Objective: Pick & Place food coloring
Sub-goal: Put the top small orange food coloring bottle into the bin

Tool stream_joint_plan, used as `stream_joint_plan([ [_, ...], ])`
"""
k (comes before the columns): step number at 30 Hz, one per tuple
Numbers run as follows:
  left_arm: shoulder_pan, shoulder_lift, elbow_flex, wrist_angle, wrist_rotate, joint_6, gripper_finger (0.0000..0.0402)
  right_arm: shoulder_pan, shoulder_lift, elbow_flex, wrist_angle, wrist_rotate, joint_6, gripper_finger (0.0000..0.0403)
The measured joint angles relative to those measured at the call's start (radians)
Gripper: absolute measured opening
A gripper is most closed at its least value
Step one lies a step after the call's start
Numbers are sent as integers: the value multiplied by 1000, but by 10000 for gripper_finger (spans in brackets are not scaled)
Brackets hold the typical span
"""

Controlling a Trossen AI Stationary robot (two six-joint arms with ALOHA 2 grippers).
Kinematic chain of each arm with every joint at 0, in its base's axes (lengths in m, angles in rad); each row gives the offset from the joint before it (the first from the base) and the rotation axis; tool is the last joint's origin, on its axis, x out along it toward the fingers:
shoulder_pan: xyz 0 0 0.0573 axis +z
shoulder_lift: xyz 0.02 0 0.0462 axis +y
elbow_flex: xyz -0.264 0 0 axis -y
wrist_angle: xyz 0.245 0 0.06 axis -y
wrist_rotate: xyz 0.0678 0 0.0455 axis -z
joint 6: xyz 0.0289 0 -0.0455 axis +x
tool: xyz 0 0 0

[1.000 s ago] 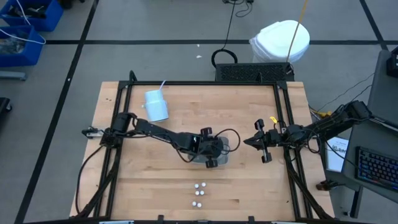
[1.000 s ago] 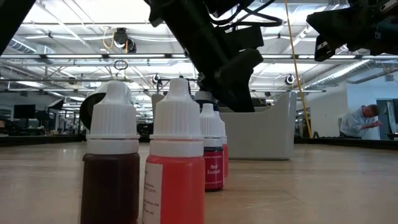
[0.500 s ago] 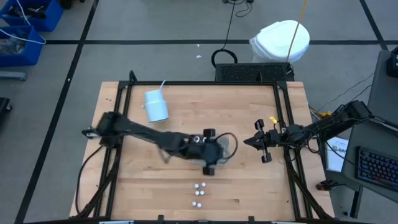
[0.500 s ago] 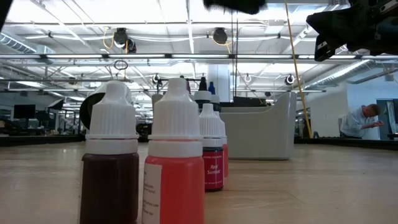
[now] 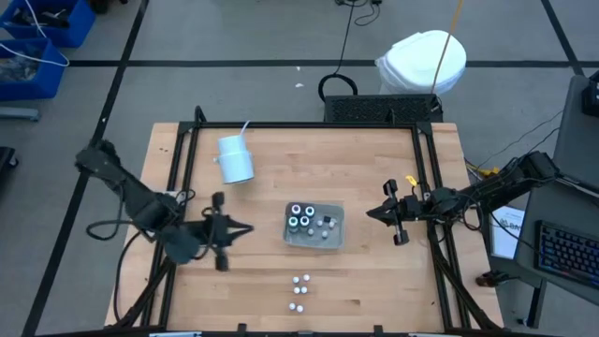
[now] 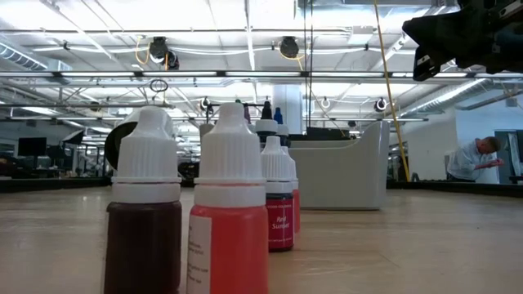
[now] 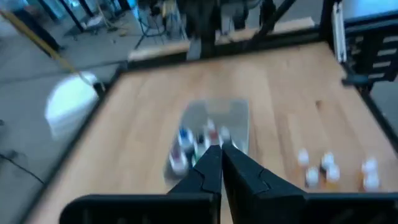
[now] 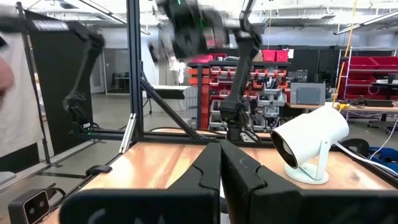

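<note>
Wooden table (image 5: 374, 271): your clear square plastic tray (image 5: 314, 241) sits near centre, holding several food coloring bottles (image 5: 301, 217); six more white-capped bottles (image 5: 299, 292) stand by the near edge. Your left end effector (image 5: 241, 229) hangs over the left edge, fingers pressed together, carrying nothing. Your right end effector (image 5: 372, 212) waits by the right edge, likewise pinched closed and empty.

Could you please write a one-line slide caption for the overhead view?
Clear tray holding several food coloring bottles, six more on the table; left claw shut beside the tray.
</note>
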Motion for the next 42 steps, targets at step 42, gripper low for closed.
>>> stream_joint_plan([
  [42,-58,-590,-914,1019,129,524,3,0,0,0,-55,-2,27,0],
])
